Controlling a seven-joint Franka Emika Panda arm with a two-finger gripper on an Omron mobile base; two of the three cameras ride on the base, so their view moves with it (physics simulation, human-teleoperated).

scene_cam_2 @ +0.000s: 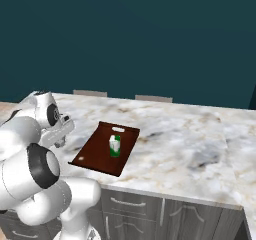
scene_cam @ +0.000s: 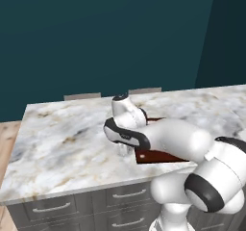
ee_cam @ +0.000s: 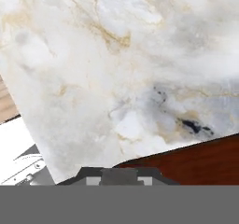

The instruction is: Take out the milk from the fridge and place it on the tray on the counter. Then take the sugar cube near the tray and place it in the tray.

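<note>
The milk [scene_cam_2: 115,146], a small green and white carton, stands upright in the middle of the dark reddish-brown tray [scene_cam_2: 95,153] on the marbled counter [scene_cam_2: 190,139]. My gripper [scene_cam: 125,151] points down at the counter [scene_cam: 62,143], just off the tray's [scene_cam: 161,157] left edge. Its hand also shows in the right base view [scene_cam_2: 61,139]. The sugar cube, a small pale block, lies on the tray, and in the hand view the gripper [ee_cam: 119,177] is empty. The tray's [ee_cam: 200,160] corner lies close on the right. The fridge is out of view.
Dark grey drawers with silver handles [scene_cam: 53,207] run under the counter's front edge. The counter's left end drops to a wooden floor [scene_cam: 7,138]. Two low grey bars [scene_cam: 82,96] rise behind the far edge, in front of a dark teal wall.
</note>
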